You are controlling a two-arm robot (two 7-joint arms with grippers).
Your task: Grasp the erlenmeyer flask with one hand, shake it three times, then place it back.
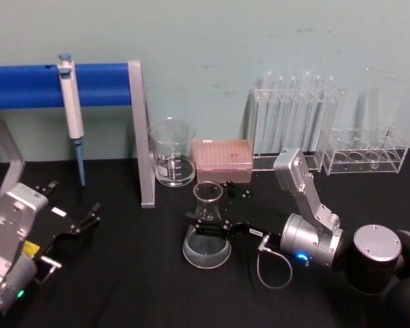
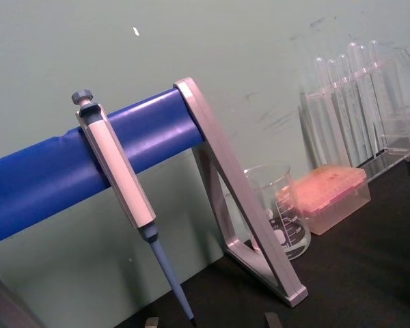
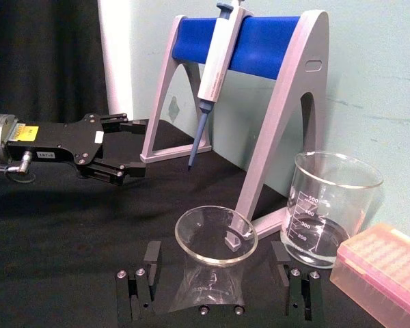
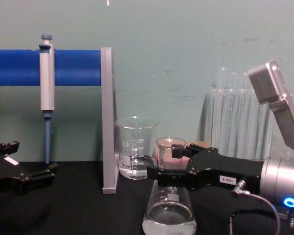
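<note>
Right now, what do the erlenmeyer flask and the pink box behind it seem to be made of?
The erlenmeyer flask, its neck inside the open right hand, looks like clear glossy glass: the background shows through and its rim glints. The pink box seems to be frosted translucent plastic, probably. The left hand idles far left.

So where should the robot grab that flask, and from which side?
By the narrow neck, under the flared rim, coming in level from the robot's right. The flask stands upright and its cone widens below, so a grip there probably won't slip. The right gripper sits open around that neck; the left gripper rests open, far left.
</note>
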